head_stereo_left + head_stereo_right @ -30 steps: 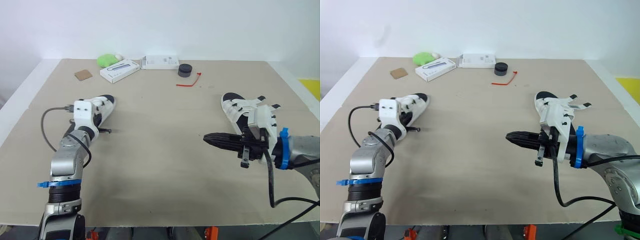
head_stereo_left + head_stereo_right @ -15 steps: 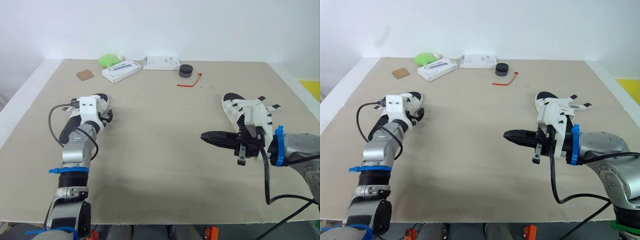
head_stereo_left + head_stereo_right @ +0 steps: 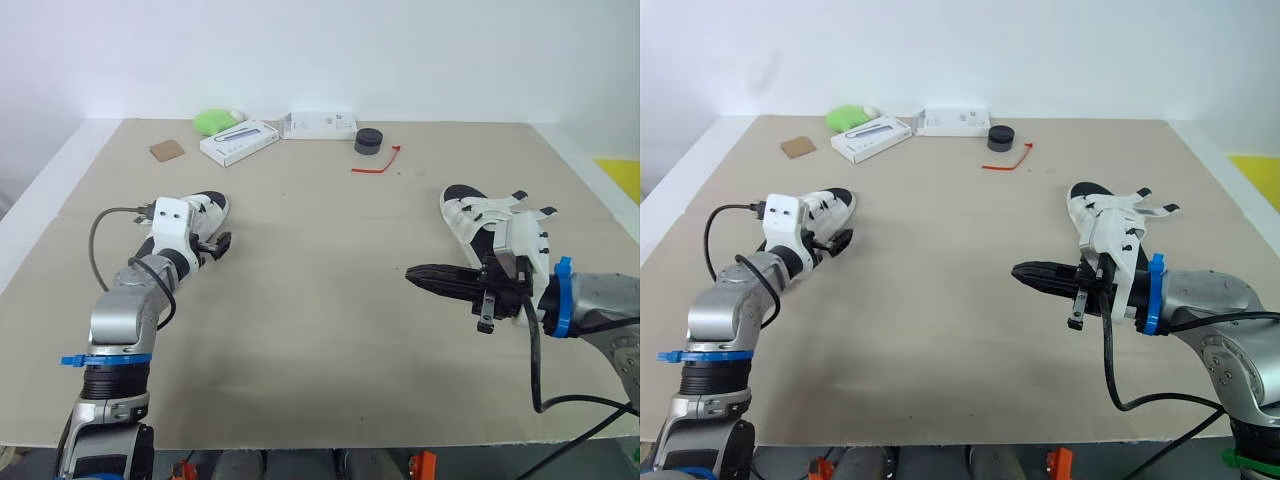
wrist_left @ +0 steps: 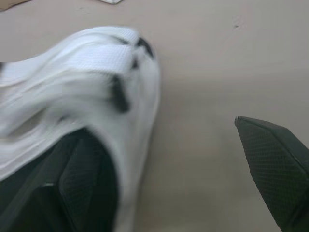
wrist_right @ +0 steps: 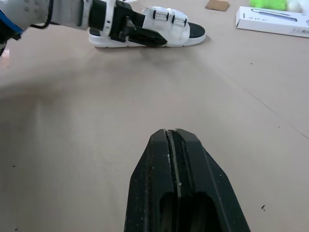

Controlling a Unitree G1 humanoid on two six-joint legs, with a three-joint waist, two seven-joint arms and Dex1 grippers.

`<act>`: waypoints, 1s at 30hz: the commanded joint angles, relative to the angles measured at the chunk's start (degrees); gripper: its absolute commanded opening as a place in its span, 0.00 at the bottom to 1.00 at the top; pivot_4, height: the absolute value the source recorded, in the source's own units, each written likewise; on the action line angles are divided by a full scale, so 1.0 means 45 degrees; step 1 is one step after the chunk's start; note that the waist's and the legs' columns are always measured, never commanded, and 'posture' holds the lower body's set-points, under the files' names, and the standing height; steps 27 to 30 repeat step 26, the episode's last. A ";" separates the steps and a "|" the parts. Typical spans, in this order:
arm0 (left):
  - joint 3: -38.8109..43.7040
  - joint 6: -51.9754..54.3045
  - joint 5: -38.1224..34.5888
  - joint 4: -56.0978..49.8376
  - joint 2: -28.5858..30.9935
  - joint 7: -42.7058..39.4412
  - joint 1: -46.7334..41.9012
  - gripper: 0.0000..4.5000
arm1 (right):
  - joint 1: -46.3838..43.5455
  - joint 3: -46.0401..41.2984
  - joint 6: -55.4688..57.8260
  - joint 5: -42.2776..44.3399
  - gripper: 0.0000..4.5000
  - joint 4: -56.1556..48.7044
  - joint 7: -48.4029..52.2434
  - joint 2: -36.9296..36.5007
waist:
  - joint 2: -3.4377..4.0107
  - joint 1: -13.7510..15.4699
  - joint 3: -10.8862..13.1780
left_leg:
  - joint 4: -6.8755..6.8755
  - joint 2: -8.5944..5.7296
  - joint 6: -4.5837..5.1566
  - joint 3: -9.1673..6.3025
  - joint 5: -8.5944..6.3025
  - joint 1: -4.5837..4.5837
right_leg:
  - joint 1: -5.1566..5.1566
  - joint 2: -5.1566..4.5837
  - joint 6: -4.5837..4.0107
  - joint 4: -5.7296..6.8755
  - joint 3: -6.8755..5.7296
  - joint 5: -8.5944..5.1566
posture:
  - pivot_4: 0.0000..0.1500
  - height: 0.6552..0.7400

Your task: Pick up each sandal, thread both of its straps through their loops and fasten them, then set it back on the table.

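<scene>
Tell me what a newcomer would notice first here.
Two white sandals lie on the tan table: the left sandal, with the left gripper open at its side, and the right sandal, its straps splayed loose. The right gripper hovers shut beside that one.

We see the left sandal and right sandal, both white with black footbeds, on a plain tan table. Behind lie a bright green lump, perhaps cloth, a red tie and a black puck.
</scene>
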 commanded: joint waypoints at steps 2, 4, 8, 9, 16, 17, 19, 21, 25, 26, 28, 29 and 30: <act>0.0658 0.1324 -0.0428 -0.2394 0.0560 0.0026 0.0624 0.98 | -0.0419 -0.0163 -0.0283 -0.0067 0.00 0.0229 0.0214 -0.0073 | -0.0001 0.0034 0.0001 | 0.0000 -0.0002 0.0000 0.0000 0.0001 -0.0002 | -0.0002 -0.0002 0.0000 0.0001 -0.0002 0.0000 | 1.00 1.00; 0.1098 0.2061 -0.1244 -0.3599 0.0658 -0.0441 0.1229 0.98 | -0.0590 -0.0046 -0.0326 -0.0130 0.00 0.0414 0.0382 -0.0106 | -0.0007 0.0085 0.0003 | 0.0002 -0.0002 0.0001 -0.0003 0.0002 -0.0006 | -0.0003 -0.0002 -0.0001 0.0001 -0.0007 0.0002 | 1.00 1.00; 0.2563 0.2425 -0.4537 -0.6215 0.1092 -0.3232 0.3275 0.98 | -0.0963 0.0100 -0.0383 -0.0222 0.00 0.0802 0.0714 -0.0156 | -0.0009 0.0037 0.0005 | -0.0002 -0.0007 -0.0002 0.0013 -0.0001 -0.0012 | -0.0008 -0.0019 -0.0005 -0.0006 0.0002 -0.0002 | 1.00 1.00; 0.2888 0.2090 -0.5189 -0.6691 0.1392 -0.4249 0.4024 0.98 | -0.1015 0.0089 -0.0379 -0.0211 0.00 0.0883 0.0762 -0.0149 | -0.0012 0.0018 0.0006 | -0.0003 -0.0006 -0.0005 0.0017 -0.0003 -0.0012 | -0.0012 -0.0020 -0.0008 -0.0006 0.0002 -0.0004 | 1.00 1.00; 0.5964 0.1990 -0.9029 -0.5864 0.2089 -0.5825 0.6197 0.98 | 0.0352 -0.0531 -0.0136 -0.0051 0.00 0.0511 0.0260 0.0312 | -0.0005 0.0176 0.0003 | -0.0064 0.0036 0.0020 0.0020 0.0011 0.0012 | -0.0024 -0.0013 -0.0137 0.0007 -0.0054 -0.0063 | 1.00 1.00; 0.6345 0.2033 -0.8923 -0.5869 0.2239 -0.5622 0.6651 0.98 | 0.0935 -0.0686 -0.0165 -0.0127 0.00 0.0373 0.0144 0.0436 | -0.0007 0.0187 0.0002 | -0.0060 0.0037 0.0029 0.0023 0.0016 0.0012 | -0.0017 -0.0017 -0.0137 0.0007 -0.0058 -0.0066 | 1.00 1.00; 0.6627 0.2080 -0.8475 -0.5975 0.2790 -0.5449 0.7560 0.98 | 0.1784 -0.1006 -0.0172 -0.0134 0.00 0.0242 -0.0072 0.0638 | -0.0020 0.0181 -0.0005 | -0.0056 0.0038 0.0027 0.0045 0.0015 0.0014 | -0.0015 -0.0025 -0.0133 0.0003 -0.0043 -0.0065 | 1.00 1.00; 0.6821 0.2116 -0.8548 -0.5827 0.3293 -0.5652 0.8259 0.98 | 0.2573 -0.1494 -0.0200 -0.0118 0.00 0.0173 -0.0112 0.0705 | -0.0022 0.0175 -0.0002 | -0.0058 0.0030 0.0023 0.0084 0.0012 0.0011 | -0.0027 -0.0048 -0.0124 0.0003 -0.0021 -0.0071 | 1.00 1.00; 0.6974 0.1586 -0.8643 -0.5170 0.3819 -0.6360 0.8823 0.98 | 0.3383 -0.2171 -0.0112 -0.0016 0.00 -0.0131 -0.0275 0.0629 | -0.0023 0.0177 -0.0003 | -0.0054 0.0022 0.0023 0.0135 0.0011 0.0018 | -0.0043 -0.0084 -0.0120 0.0003 -0.0012 -0.0061 | 1.00 1.00; 0.7016 0.1592 -0.8906 -0.4998 0.3788 -0.6445 0.8804 0.98 | 0.3491 -0.2273 -0.0088 -0.0015 0.00 -0.0181 -0.0300 0.0631 | -0.0023 0.0177 -0.0003 | -0.0053 0.0024 0.0023 0.0140 0.0012 0.0024 | -0.0044 -0.0086 -0.0121 0.0003 -0.0012 -0.0059 | 1.00 1.00; 0.7016 0.1592 -0.8906 -0.4998 0.3788 -0.6445 0.8804 0.98 | 0.3491 -0.2273 -0.0088 -0.0015 0.00 -0.0181 -0.0300 0.0631 | -0.0023 0.0177 -0.0003 | -0.0053 0.0024 0.0023 0.0140 0.0012 0.0024 | -0.0044 -0.0086 -0.0121 0.0003 -0.0012 -0.0059 | 1.00 1.00; 0.7016 0.1592 -0.8906 -0.4998 0.3788 -0.6445 0.8804 0.98 | 0.3491 -0.2273 -0.0088 -0.0015 0.00 -0.0181 -0.0300 0.0631 | -0.0023 0.0177 -0.0003 | -0.0053 0.0024 0.0023 0.0140 0.0012 0.0024 | -0.0044 -0.0086 -0.0121 0.0003 -0.0012 -0.0059 | 1.00 1.00; 0.7016 0.1592 -0.8906 -0.4998 0.3788 -0.6445 0.8804 0.98 | 0.3491 -0.2273 -0.0088 -0.0015 0.00 -0.0181 -0.0300 0.0631 | -0.0023 0.0177 -0.0003 | -0.0053 0.0024 0.0023 0.0140 0.0012 0.0024 | -0.0044 -0.0086 -0.0121 0.0003 -0.0012 -0.0059 | 1.00 1.00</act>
